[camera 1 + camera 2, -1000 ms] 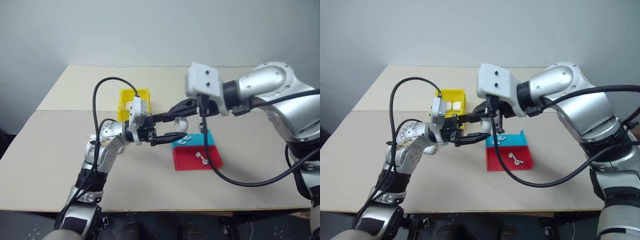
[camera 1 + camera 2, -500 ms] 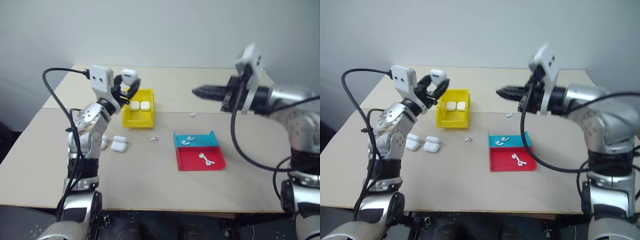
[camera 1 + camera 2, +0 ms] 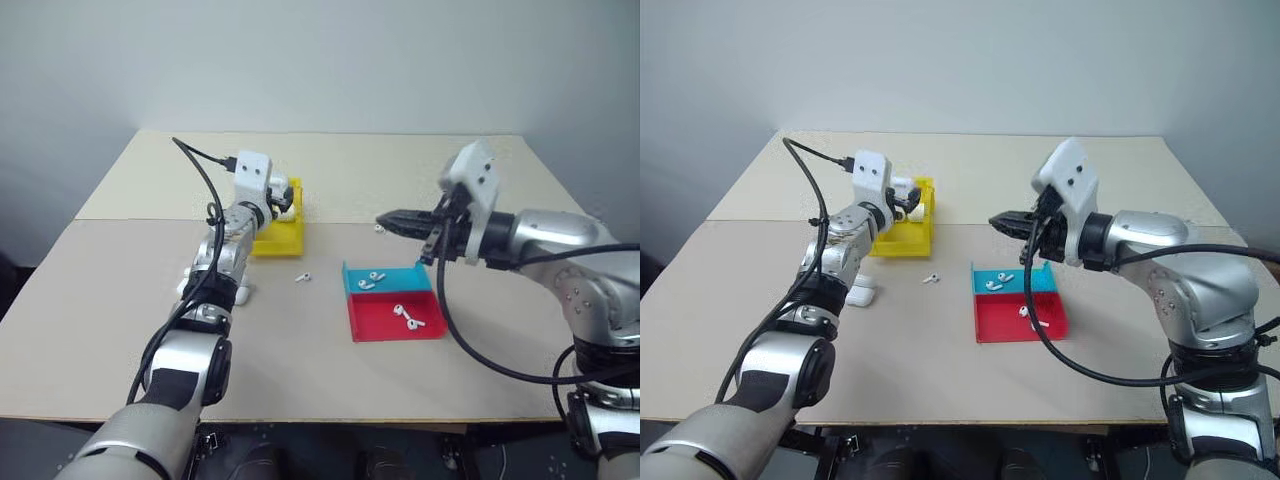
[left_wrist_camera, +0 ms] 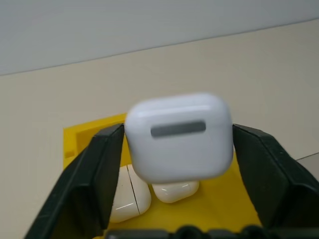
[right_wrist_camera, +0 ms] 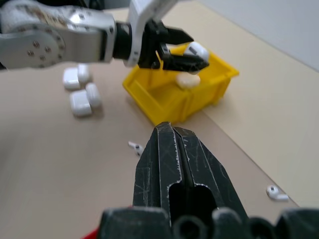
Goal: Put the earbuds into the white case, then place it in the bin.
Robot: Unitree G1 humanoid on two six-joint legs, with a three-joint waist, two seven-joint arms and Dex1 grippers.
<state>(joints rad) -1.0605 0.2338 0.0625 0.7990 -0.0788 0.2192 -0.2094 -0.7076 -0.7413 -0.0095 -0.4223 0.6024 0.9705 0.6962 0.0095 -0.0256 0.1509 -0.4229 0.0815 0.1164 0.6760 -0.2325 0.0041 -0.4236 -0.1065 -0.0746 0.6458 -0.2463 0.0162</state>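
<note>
The white case (image 4: 178, 137) sits between the left gripper (image 4: 177, 169)'s spread fingers above the yellow bin (image 3: 262, 243), which already holds two cases. With the fingers apart it may drop askew, strike those cases and bounce out. The right gripper (image 3: 392, 219), fingers pressed together and empty, hovers beyond the blue tray (image 3: 400, 283).

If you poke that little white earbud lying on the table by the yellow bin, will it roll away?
Probably it would skid or spin more than roll: the earbud has a short stem sticking out. It looks glossy and tiny, so likely slippery and light, easy to flick away. It lies on the flat table near the bin.
</note>
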